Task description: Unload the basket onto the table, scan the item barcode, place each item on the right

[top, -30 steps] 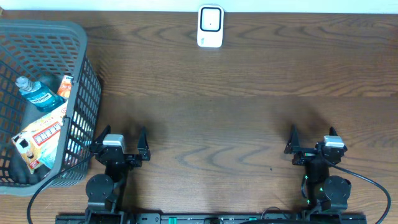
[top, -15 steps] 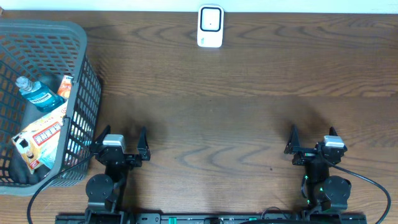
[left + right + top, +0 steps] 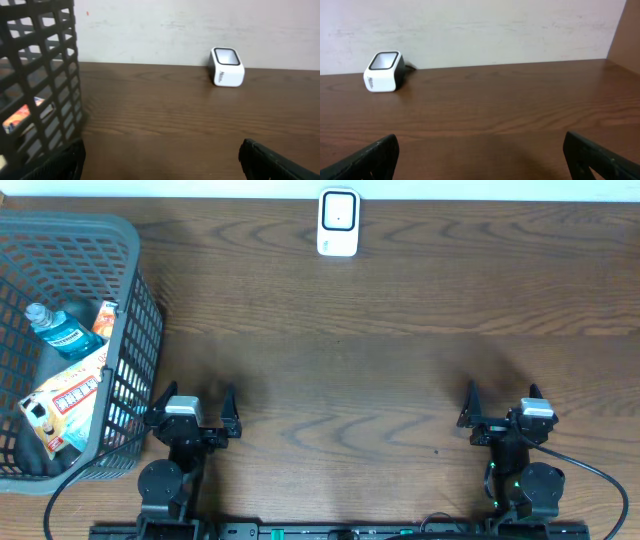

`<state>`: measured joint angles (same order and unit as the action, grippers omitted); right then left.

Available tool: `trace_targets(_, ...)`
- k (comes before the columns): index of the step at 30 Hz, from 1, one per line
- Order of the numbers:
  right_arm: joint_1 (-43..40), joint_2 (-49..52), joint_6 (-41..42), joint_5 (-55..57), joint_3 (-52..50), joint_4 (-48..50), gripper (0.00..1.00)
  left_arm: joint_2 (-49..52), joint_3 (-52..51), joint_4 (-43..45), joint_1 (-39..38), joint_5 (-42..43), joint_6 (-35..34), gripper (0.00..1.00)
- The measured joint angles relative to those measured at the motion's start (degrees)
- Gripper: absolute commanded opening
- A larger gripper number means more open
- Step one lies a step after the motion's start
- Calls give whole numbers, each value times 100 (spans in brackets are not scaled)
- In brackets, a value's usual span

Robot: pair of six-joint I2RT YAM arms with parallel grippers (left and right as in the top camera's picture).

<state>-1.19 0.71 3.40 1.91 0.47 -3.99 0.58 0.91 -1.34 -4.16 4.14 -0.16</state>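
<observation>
Nothing has moved: left gripper (image 3: 192, 405) and right gripper (image 3: 502, 402), fingers apart and empty; packaged items (image 3: 68, 392) lie in grey plastic mesh basket (image 3: 145, 330), scanning unstarted.

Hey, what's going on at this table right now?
Nothing is being handled yet. Both arms sit at the near edge of the table, with the left gripper and the right gripper open and empty. The items to scan are all in the grey basket on the left: a blue mouthwash bottle, a small orange box and a printed packet. The white barcode scanner stands at the far edge, with no item near it.
</observation>
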Motion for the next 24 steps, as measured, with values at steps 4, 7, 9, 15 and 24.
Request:
trace_targets(4, 0, 0, 0, 0, 0, 0, 99, 0, 4, -13, 0, -76, 22, 98)
trace_targets(7, 0, 0, 0, 0, 0, 0, 99, 0, 4, -13, 0, -92, 22, 98)
trace_targets(9, 0, 0, 0, 0, 0, 0, 99, 0, 4, -13, 0, -92, 22, 98)
trace_targets(15, 0, 0, 0, 0, 0, 0, 99, 0, 4, -13, 0, -90, 15, 98)
trace_targets(24, 0, 0, 0, 0, 0, 0, 99, 7, 85, -11, 0, 1373, -846, 98)
